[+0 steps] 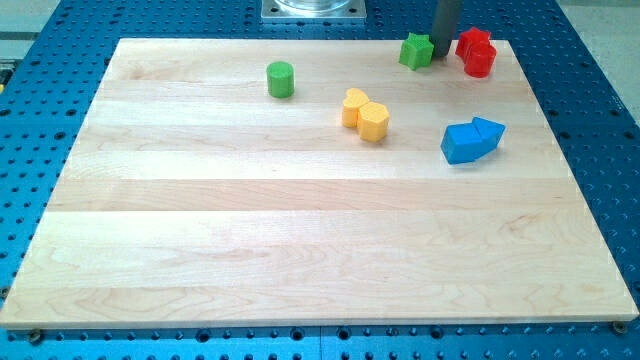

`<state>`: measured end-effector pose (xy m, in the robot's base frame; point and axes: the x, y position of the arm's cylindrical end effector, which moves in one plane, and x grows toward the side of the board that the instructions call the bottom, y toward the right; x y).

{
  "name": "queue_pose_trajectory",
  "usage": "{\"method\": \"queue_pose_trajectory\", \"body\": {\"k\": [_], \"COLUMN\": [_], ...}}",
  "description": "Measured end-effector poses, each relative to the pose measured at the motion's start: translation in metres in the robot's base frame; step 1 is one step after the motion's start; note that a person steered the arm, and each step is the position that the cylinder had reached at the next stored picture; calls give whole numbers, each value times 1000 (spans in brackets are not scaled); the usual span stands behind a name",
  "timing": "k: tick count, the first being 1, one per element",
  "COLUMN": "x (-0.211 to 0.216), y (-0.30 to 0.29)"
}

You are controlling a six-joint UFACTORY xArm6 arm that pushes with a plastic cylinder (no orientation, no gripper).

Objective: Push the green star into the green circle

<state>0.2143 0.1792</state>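
The green star (416, 50) sits near the top edge of the wooden board, right of centre. The green circle (281, 79) stands well to its left, slightly lower in the view. My tip (443, 59) comes down from the view's top, just right of the green star and touching or nearly touching it, with the red blocks on its other side.
Two red blocks (476, 52) sit close to the right of the rod. Two yellow blocks (365, 114) lie between the star and circle, lower in the view. Two blue blocks (472, 140) lie at the right. The wooden board (300, 250) rests on a blue perforated table.
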Motion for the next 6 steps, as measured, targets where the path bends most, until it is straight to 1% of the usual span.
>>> {"method": "queue_pose_trajectory", "body": {"k": [1,4,6], "x": [4,46,46], "y": [-34,-203,-202]}}
